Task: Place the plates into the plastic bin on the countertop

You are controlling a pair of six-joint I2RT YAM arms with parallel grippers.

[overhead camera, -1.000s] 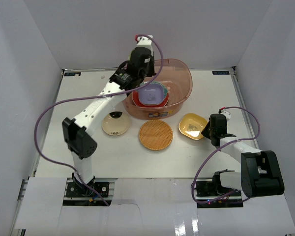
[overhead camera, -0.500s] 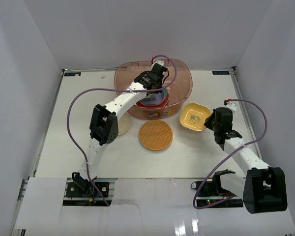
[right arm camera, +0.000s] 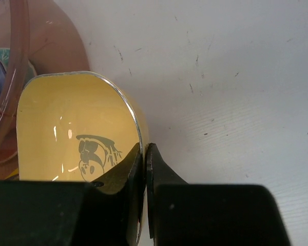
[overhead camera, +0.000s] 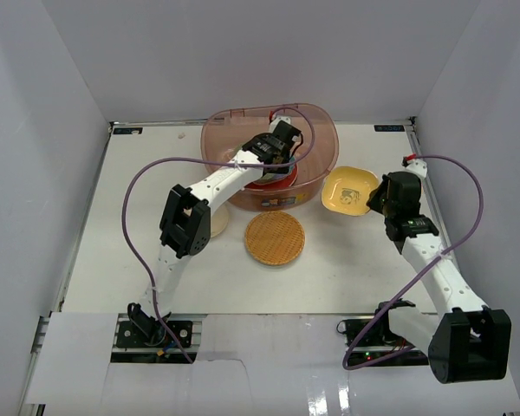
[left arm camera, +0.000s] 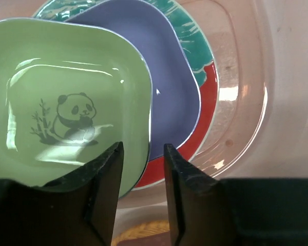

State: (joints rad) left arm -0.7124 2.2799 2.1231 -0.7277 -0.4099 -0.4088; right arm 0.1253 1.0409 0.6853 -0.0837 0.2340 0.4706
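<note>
The plastic bin [overhead camera: 316,130] stands at the back of the countertop [overhead camera: 113,217]. Inside it a green panda plate [left arm camera: 66,102] lies on a purple plate [left arm camera: 169,77], a teal plate [left arm camera: 187,36] and a red plate [left arm camera: 208,102]. My left gripper [left arm camera: 142,154] is open just over the green plate's near edge, down in the bin. My right gripper [right arm camera: 145,148] is shut on the rim of a yellow panda plate [right arm camera: 66,118], held in the air right of the bin [right arm camera: 10,61]. An orange woven plate [overhead camera: 275,237] lies in front of the bin.
A cream round plate [overhead camera: 217,222] lies left of the woven one, mostly hidden behind my left arm's elbow. White walls close the countertop on three sides. Purple cables loop over both arms.
My left arm came down into the bin and its jaws opened, leaving the green plate on the stack. My right gripper lifted the yellow plate off the countertop and carried it back toward the bin.
</note>
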